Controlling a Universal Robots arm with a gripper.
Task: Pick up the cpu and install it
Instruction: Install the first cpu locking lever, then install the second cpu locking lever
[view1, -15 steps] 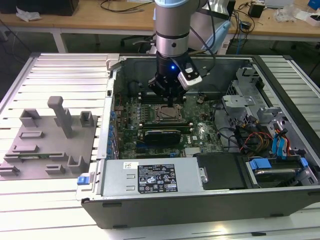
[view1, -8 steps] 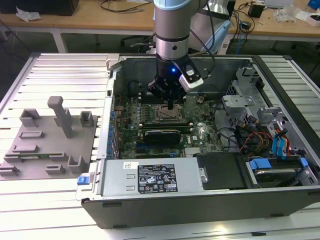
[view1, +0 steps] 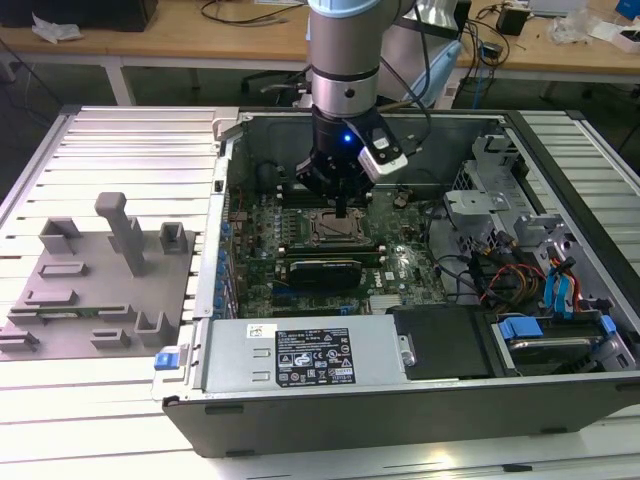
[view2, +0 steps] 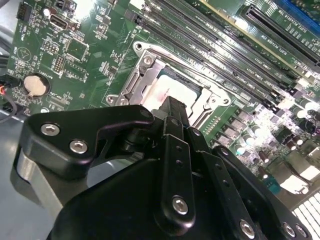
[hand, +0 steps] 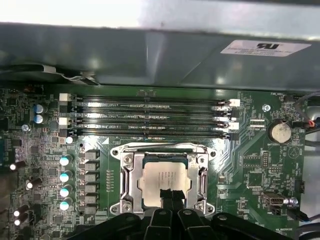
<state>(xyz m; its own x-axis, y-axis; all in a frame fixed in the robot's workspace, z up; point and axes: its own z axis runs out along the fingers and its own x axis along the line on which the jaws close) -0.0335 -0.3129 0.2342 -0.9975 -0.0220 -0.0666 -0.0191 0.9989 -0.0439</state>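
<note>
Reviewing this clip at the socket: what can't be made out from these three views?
- Gripper state: in both wrist views the fingertips meet over the cpu; they grip nothing, but mere contact cannot be told.
- Near edge of the cpu: covered by the fingers in both wrist views.
- Whether the cpu sits fully in the socket frame: not decidable.
- Exterior view: the gripper blocks part of the socket.
</note>
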